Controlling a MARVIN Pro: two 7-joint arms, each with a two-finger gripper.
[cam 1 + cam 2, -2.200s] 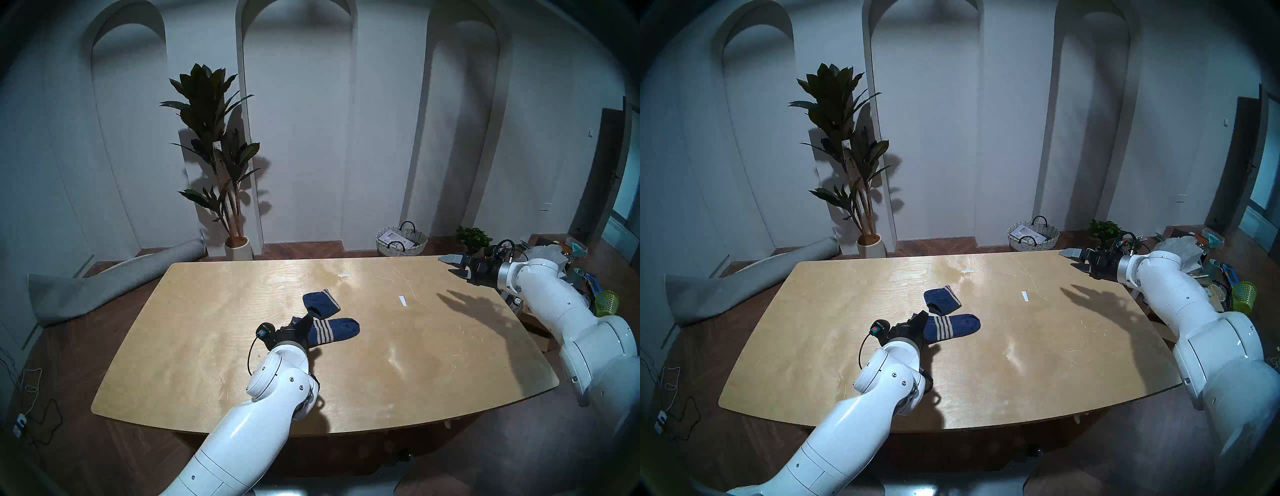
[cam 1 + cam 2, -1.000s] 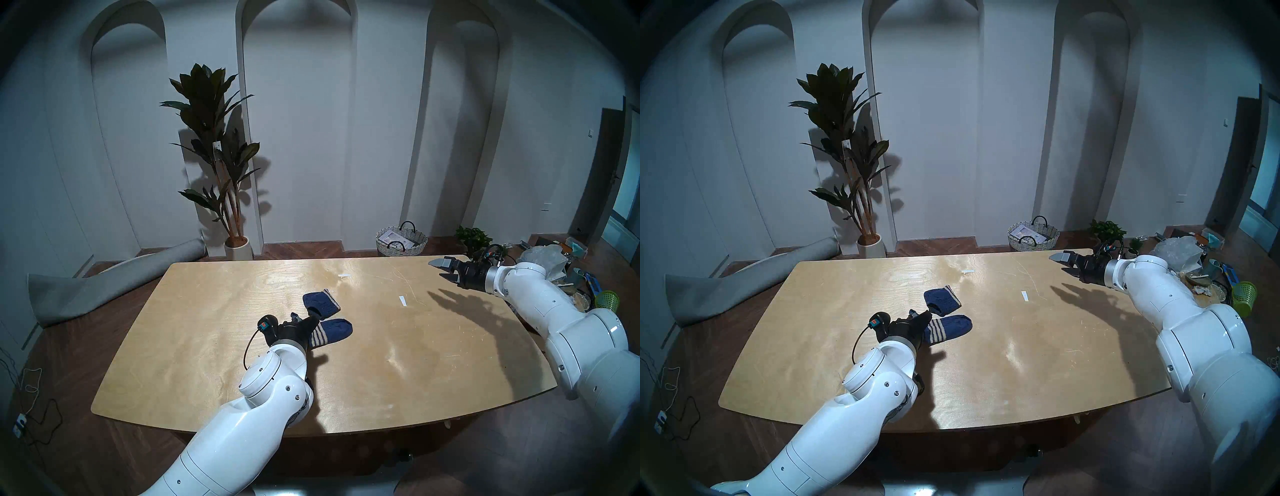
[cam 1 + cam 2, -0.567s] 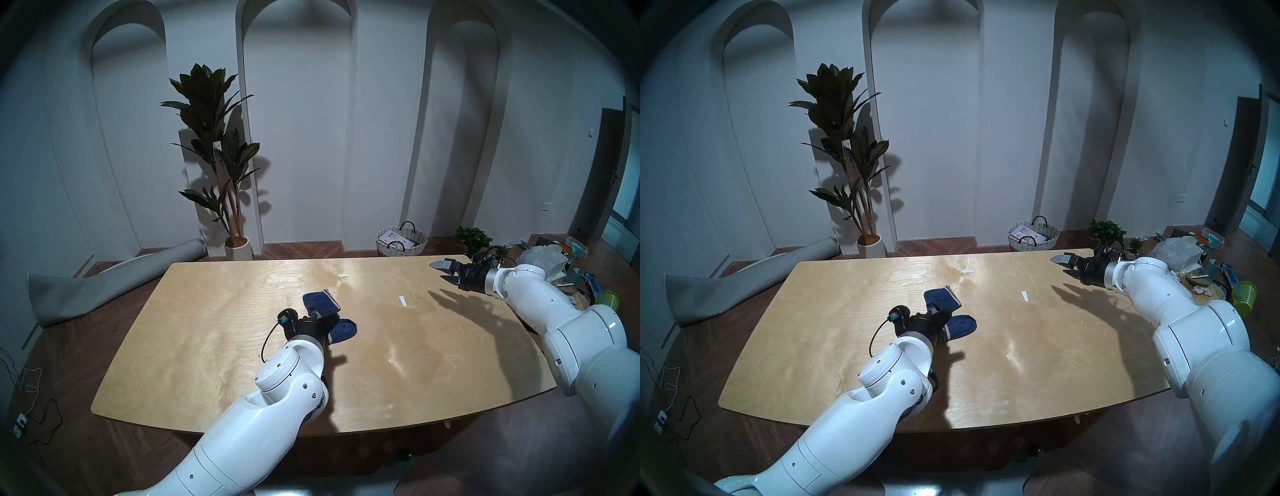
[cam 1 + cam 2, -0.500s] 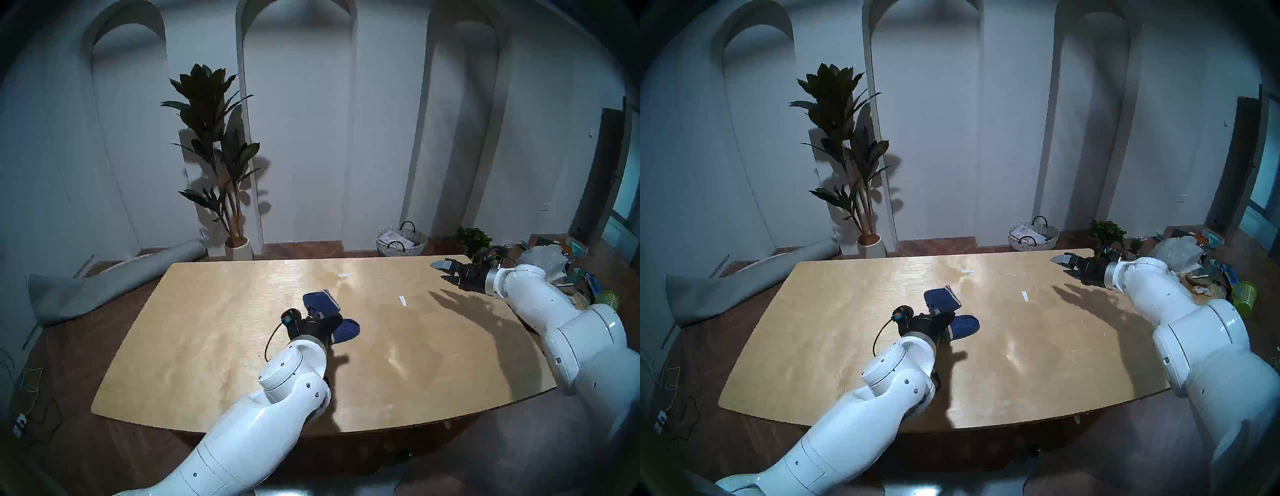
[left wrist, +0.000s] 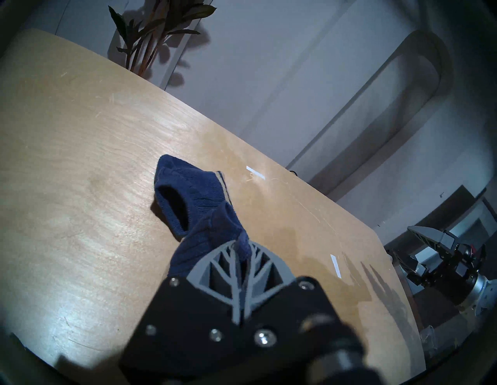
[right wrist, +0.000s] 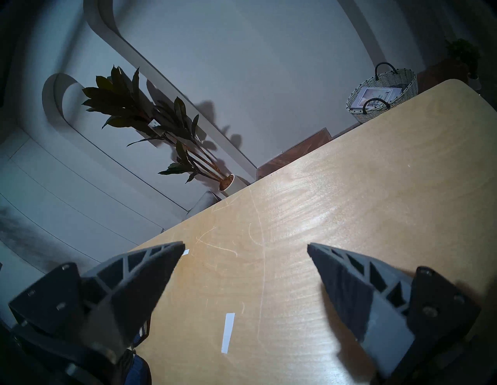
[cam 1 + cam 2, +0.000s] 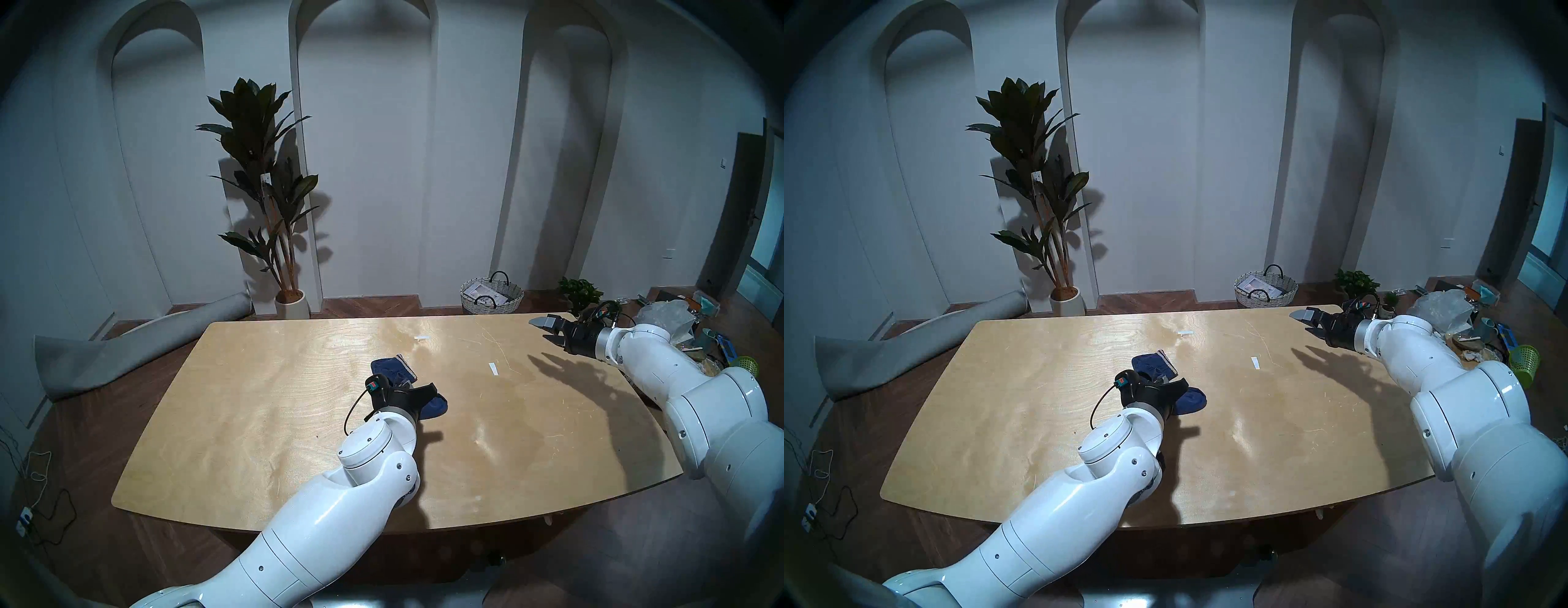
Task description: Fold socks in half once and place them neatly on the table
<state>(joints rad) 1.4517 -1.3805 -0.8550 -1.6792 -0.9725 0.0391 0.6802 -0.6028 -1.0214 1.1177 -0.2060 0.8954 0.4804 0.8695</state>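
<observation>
Two navy socks lie mid-table (image 7: 254, 424). The far sock (image 7: 392, 367) lies folded, with beige stripes at its right edge; it also shows in the left wrist view (image 5: 188, 188). My left gripper (image 7: 424, 390) is shut on the cuff end of the near sock (image 7: 437, 409) and holds it doubled over the toe part, so the stripes are hidden. In the left wrist view the shut fingers (image 5: 228, 258) pinch navy fabric (image 5: 209, 242). My right gripper (image 7: 543, 329) hangs open and empty above the table's far right corner, with both fingers (image 6: 150, 263) spread wide.
Two white tape strips (image 7: 493, 368) (image 7: 422, 337) lie on the table right of the socks. Behind the table stand a wicker basket (image 7: 491, 297) and a potted plant (image 7: 271, 191). A rolled grey rug (image 7: 127, 348) lies left. Clutter and a green bin (image 7: 744, 371) sit right.
My left gripper has carried the near sock's cuff end to the right, over its toe, and the beige stripes have gone out of sight. The right arm has barely moved.
</observation>
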